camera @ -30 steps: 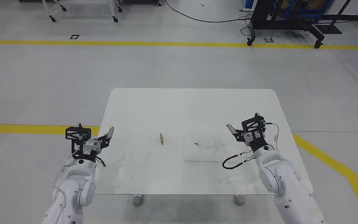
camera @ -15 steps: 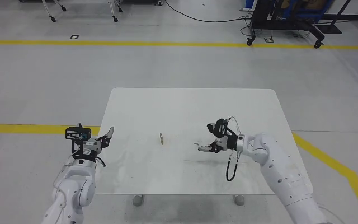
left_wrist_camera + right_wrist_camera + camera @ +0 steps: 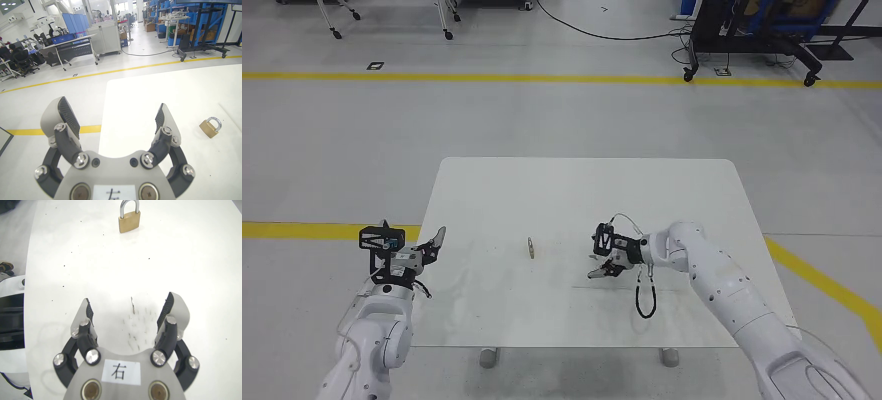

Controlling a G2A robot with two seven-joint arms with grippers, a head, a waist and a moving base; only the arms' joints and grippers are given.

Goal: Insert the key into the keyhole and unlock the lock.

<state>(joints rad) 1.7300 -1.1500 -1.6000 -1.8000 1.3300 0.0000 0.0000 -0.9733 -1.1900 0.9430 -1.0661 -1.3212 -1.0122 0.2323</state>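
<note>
A brass padlock (image 3: 530,247) with a steel shackle stands upright on the white table (image 3: 582,190), left of centre; it also appears in the left wrist view (image 3: 209,127) and the right wrist view (image 3: 129,221). The small silver key (image 3: 133,305) lies on the table a little right of the padlock. My right gripper (image 3: 596,255) hovers low over the key, open, its fingers straddling it (image 3: 128,297) and nothing held. At the table's left edge my left gripper (image 3: 432,243) is open and empty (image 3: 113,113), well short of the padlock.
Scuff marks and small dark specks (image 3: 136,330) dot the table around the key. A black cable loop (image 3: 645,300) hangs from the right arm above the table's front part. Yellow floor lines (image 3: 302,230) run past the table.
The right arm has swung from the table's right edge in to the middle, and its open gripper now sits over the key. Left arm and padlock have not moved.
</note>
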